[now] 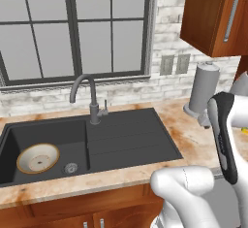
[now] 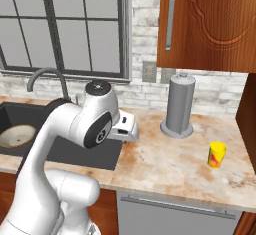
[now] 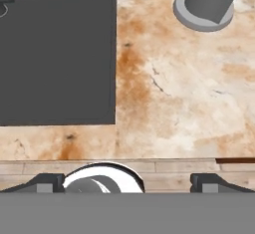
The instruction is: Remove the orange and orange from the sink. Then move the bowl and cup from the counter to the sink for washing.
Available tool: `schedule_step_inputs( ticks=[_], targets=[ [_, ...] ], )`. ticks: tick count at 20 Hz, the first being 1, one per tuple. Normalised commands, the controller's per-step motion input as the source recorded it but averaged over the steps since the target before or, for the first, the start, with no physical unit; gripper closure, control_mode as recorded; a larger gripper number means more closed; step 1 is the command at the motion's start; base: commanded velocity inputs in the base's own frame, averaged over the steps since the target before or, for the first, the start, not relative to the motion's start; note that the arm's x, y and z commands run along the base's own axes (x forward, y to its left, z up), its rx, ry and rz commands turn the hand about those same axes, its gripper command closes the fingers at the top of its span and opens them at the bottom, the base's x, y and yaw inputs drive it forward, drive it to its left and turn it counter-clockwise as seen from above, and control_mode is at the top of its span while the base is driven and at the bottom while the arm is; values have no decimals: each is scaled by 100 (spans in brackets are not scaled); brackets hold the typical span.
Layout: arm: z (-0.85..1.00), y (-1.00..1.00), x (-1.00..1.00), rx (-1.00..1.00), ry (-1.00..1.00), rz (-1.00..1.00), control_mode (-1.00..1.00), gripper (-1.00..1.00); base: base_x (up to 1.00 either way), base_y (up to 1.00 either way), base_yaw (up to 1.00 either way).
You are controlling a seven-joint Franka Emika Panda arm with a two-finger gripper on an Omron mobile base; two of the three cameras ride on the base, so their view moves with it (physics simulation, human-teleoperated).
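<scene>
1. The desk is a beige stone top with rusty-orange marbling, set above brown wood cabinets and running along a white brick wall below a window.
2. The sink is a matte black rectangular unit let into the desk. Its basin lies at the left, its ribbed drainboard at the right, and a dark curved faucet stands at the rear edge between the two.
3. The paper-towel roll stands upright on a round base on the desk, near the wall, to the right of the sink and below a wooden wall cabinet.
4. The bowl sits inside the sink basin at its left side, just beside the round metal drain. It is cream inside with a tan-brown rim.
5. The cup stands upright on the desk, well to the right of the sink and apart from the paper-towel roll. It is bright yellow with a red mark; no writing can be read on it.
6. The claw hangs over the front edge of the desk, right of the drainboard. Its jaws are spread fully wide, with nothing between them.
</scene>
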Motion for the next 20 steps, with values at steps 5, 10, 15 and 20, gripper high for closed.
schedule_step_inputs(
  ticks=[5,10,15,20],
  targets=[
    [18,-50,-5,0,0,0,-100,-100,0,0,0],
    [11,-54,-2,0,0,0,-100,-100,0,0,0],
    [4,-50,-3,0,0,0,-100,-100,0,0,0],
    [0,-43,1,0,0,1,-100,-100,0,0,0]
  ],
)
